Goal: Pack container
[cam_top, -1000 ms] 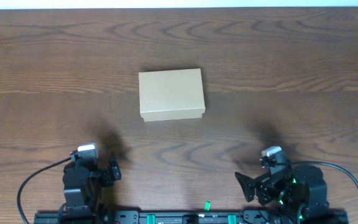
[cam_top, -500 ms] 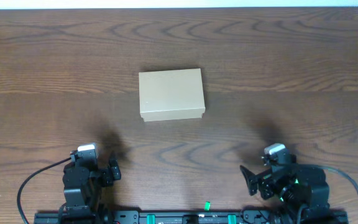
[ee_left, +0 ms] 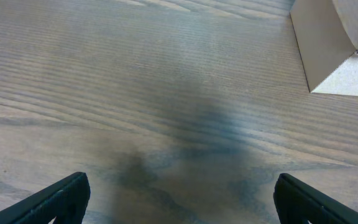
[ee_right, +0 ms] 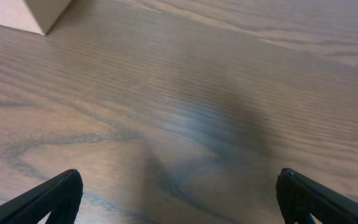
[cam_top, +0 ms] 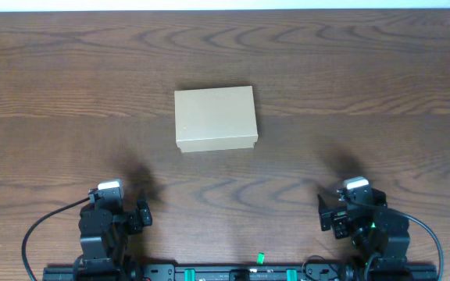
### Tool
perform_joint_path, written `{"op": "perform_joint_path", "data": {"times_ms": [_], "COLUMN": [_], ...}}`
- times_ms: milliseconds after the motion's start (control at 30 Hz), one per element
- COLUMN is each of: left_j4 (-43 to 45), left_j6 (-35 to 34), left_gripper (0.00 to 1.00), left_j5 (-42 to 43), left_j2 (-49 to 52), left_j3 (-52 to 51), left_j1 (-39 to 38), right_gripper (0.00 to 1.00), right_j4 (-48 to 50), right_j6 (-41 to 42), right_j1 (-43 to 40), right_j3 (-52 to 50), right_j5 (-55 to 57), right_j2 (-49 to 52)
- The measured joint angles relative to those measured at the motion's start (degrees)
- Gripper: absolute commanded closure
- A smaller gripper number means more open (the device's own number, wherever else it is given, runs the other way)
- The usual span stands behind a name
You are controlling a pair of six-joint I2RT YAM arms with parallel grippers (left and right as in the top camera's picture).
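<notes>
The right gripper (cam_top: 331,217) has moved forward and to the right since a second ago; the left gripper (cam_top: 141,214) and the container (cam_top: 215,118) have not moved. The container sits in the middle of the table (cam_top: 366,78), lid down, well apart from both arms. Both grippers are spread wide and hold nothing. No item to pack is visible. I judge the arms are parked; any further packing first calls for reaching forward and lifting the flap.
</notes>
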Motion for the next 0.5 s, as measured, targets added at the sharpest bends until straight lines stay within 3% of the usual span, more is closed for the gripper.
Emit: {"op": "perform_joint_path", "data": {"times_ms": [500], "left_j4": [0.0], "left_j6": [0.4], "left_gripper": [0.04], "left_j5": [0.0], "left_j2": [0.0], "left_j3": [0.0], "left_j1": [0.0], "right_gripper": [0.01], "right_j4": [0.1], "right_j6": [1.6], "right_j1": [-0.3], "right_j3": [0.0], "right_j5": [0.1], "right_j2": [0.0]}}
